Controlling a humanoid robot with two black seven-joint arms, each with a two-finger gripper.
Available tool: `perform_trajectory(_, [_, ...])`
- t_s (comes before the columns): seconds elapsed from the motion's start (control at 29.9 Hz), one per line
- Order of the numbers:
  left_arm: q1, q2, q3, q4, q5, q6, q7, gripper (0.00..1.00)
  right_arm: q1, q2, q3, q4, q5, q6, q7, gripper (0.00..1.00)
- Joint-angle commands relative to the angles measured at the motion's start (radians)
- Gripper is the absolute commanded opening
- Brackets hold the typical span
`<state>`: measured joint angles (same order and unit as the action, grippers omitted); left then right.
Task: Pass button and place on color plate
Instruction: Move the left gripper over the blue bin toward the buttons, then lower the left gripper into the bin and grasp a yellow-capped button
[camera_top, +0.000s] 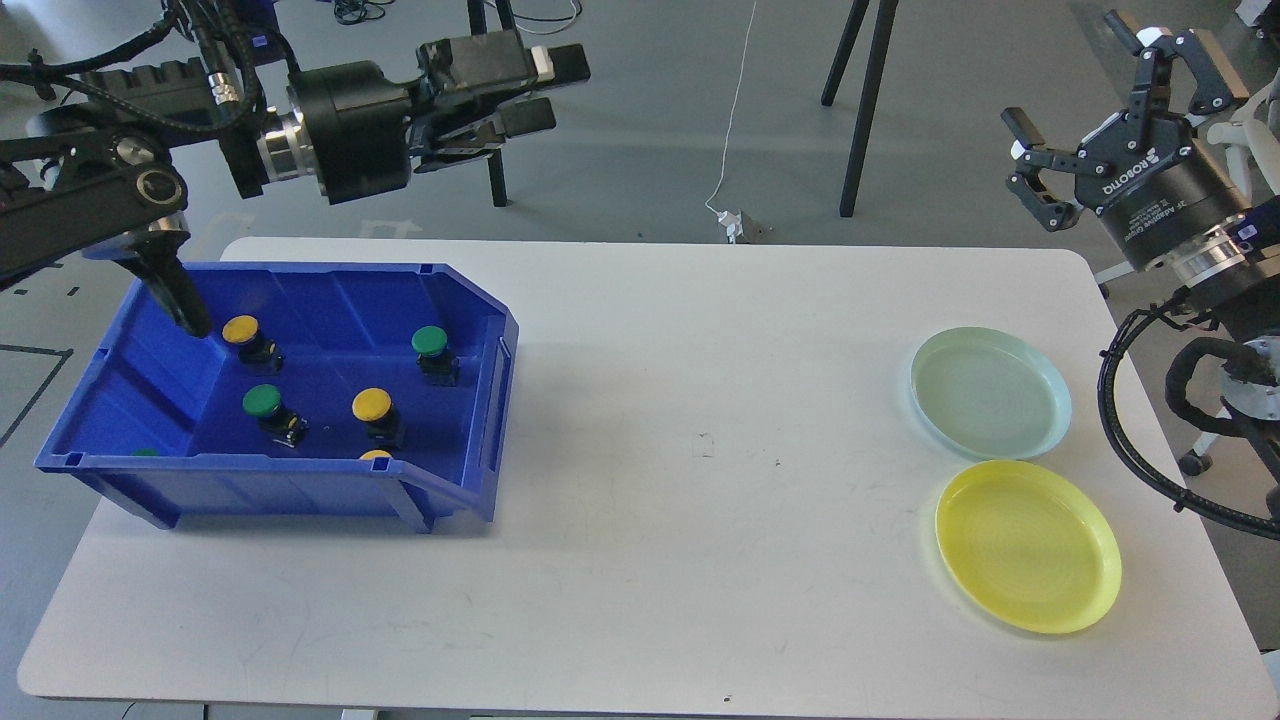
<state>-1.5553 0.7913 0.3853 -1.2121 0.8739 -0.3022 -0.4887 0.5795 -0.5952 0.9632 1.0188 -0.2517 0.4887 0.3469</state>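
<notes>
A white table (640, 560) with rounded corners stands on a grey floor (650, 130); black stand legs (868, 95) and a white cable (735, 110) running to a small adapter (737, 226) lie behind it. At the table's left sits a blue plastic bin (300, 490) with a cut-down front wall. Inside rest round-capped buttons on dark bodies: a yellow button (241, 330) and a green button (430, 341) at the back, a second green button (262, 401) and a second yellow button (372, 404) nearer the front. At the table's right lie two shallow translucent plates, a pale green plate (990, 392) just beyond a yellow plate (1028, 545), both bare. The left gripper (540, 88) hangs above the bin's far edge, fingers fully open, holding nothing. The right gripper (1100, 110) hovers beyond the table's right corner, fingers spread wide.
</notes>
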Motion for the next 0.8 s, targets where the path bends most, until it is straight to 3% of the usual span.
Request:
perform_trajectory(0.0, [-0.104, -0.010, 0.213, 0.032, 0.247, 0.002, 0.000, 0.85, -0.026, 0.005, 0.000, -0.014, 0.002, 0.000, 0.003, 0.99])
perform_trajectory(0.2, [-0.127, -0.144, 0.395, 0.065, 0.333, -0.008, 0.000, 0.85, -0.040, -0.002, 0.008, -0.016, 0.002, 0.000, 0.003, 0.99])
perform_trajectory(0.33, [-0.068, -0.260, 0.432, 0.161, 0.333, -0.014, 0.000, 0.84, -0.070, -0.018, 0.029, -0.014, 0.002, 0.000, 0.003, 0.99])
perform_trajectory(0.43, [0.014, -0.273, 0.419, 0.244, 0.336, -0.029, 0.000, 0.84, -0.089, -0.032, 0.054, -0.013, 0.002, 0.000, 0.003, 0.99])
perform_trajectory(0.6, [0.027, -0.273, 0.417, 0.275, 0.336, -0.115, 0.000, 0.83, -0.099, -0.037, 0.066, -0.013, 0.003, 0.000, 0.003, 0.99])
perform_trajectory(0.77, [0.073, -0.276, 0.417, 0.316, 0.343, -0.118, 0.000, 0.83, -0.102, -0.035, 0.065, -0.009, 0.002, 0.000, 0.003, 0.99])
